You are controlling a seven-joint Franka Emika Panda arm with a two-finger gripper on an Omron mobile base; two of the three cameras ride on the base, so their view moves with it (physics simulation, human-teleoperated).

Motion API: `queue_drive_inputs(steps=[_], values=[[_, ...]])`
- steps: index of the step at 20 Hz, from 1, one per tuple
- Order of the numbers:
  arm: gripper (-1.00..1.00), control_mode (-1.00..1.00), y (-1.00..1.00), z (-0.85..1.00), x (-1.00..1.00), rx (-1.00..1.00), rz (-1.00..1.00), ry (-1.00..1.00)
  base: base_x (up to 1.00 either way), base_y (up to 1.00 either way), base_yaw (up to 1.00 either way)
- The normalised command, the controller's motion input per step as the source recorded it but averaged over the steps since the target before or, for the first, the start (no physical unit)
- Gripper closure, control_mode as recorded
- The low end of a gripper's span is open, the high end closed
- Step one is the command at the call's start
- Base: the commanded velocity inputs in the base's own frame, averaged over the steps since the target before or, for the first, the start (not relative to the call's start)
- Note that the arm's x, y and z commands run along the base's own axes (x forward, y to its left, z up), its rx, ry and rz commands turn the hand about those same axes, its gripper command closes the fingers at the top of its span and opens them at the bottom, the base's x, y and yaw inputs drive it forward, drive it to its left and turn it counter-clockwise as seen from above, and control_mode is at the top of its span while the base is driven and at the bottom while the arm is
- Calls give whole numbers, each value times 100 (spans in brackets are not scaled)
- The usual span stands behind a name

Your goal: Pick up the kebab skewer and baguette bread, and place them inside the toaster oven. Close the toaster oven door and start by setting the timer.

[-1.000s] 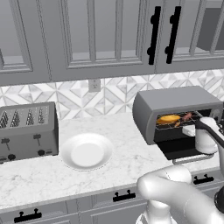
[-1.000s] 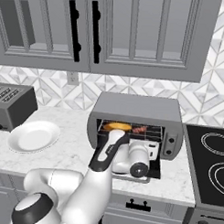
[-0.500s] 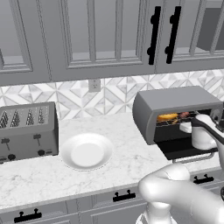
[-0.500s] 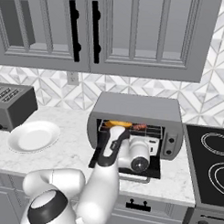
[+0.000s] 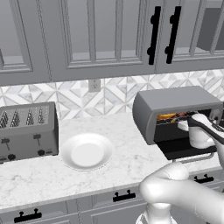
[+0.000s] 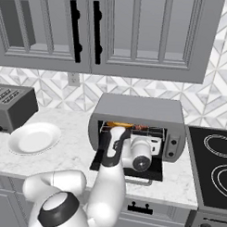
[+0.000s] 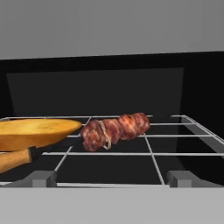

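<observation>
Two foods on the oven rack

Two fingers (image 7: 112, 178) stand wide apart, released, holding nothing, at the mouth of the toaster oven (image 6: 138, 109). On its wire rack (image 7: 153, 144) lie the baguette bread (image 7: 35, 132) and kebab skewer (image 7: 114, 130), touching. The toaster oven door (image 6: 152, 171) hangs open.

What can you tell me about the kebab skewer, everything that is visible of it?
The kebab skewer is a clump of reddish-brown, glossy meat chunks with a pale band around one piece. It lies on its side on the wire rack inside the toaster oven, slanting toward the back. Its near end meets the golden baguette bread. A tan stick in the foreground may be its handle. Nothing grips it.
</observation>
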Motion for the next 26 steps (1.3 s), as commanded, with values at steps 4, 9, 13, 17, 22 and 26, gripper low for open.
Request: queue_drive_inputs(steps=[4,9,13,17,22,26], values=[[-100,-100,0,0,0,0,0,1,0,0,0],[-100,-100,0,0,0,0,0,0,0,0,0],[-100,-100,0,13,-13,0,0,1,0,0,0],[-100,-100,-11,22,-49,-2,0,4,0,0,0],[-100,-100,-16,12,-61,-1,0,7,0,0,0],[-100,-100,-28,9,-63,-2,0,12,0,0,0]])
